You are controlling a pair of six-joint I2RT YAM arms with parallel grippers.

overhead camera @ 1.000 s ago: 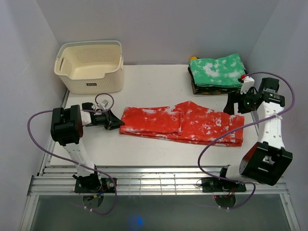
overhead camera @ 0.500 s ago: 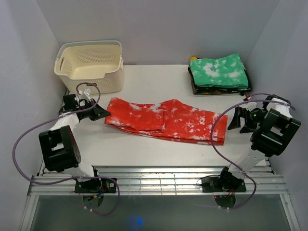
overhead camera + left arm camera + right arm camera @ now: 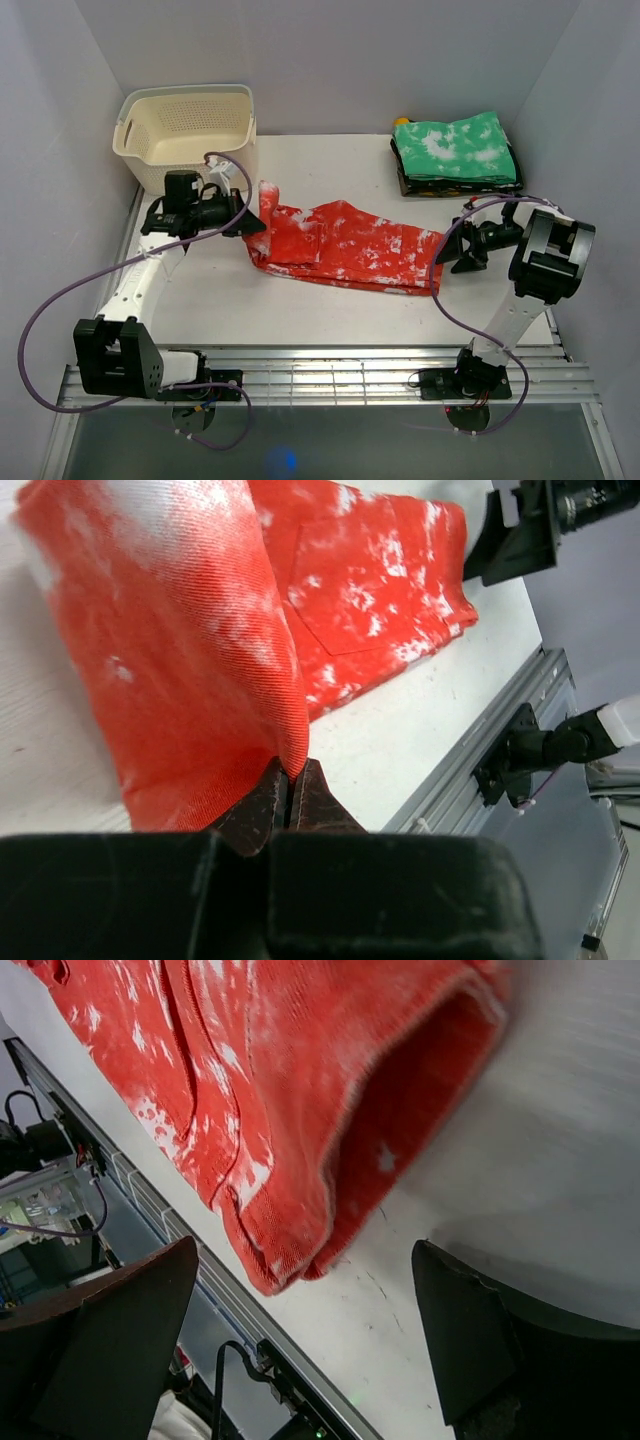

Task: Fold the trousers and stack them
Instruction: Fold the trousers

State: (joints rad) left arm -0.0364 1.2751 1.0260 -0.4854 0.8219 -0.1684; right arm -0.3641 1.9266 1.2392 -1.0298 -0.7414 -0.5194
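The red-orange trousers (image 3: 345, 245) with white blotches lie folded lengthwise across the middle of the white table (image 3: 320, 165). My left gripper (image 3: 257, 222) is shut on the trousers' left end and holds it raised off the table; in the left wrist view the cloth (image 3: 190, 650) hangs from the pinched jaws of my left gripper (image 3: 289, 776). My right gripper (image 3: 447, 249) stands open just right of the trousers' right end. In the right wrist view that end's hem (image 3: 330, 1140) lies ahead of the wide-apart fingers (image 3: 120, 1340), untouched.
A cream basket (image 3: 188, 135) stands at the back left, just behind the left arm. A folded green cloth with white blotches (image 3: 455, 150) tops a stack at the back right. A metal rail (image 3: 320, 375) runs along the table's near edge.
My left gripper has shut on the trousers' left end, dragged it left, then lifted it and carried it right. The trousers shifted left. My right gripper moved in to the trousers' right end.
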